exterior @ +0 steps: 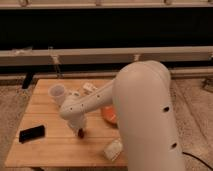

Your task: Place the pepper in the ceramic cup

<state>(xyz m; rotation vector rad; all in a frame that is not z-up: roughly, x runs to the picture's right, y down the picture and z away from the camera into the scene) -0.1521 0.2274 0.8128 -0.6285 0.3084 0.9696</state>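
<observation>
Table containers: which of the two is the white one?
The ceramic cup, near the table's far edge. The other, a bowl partly hidden by the arm, is orange-red. The gripper hangs low over the table in front of both.
</observation>
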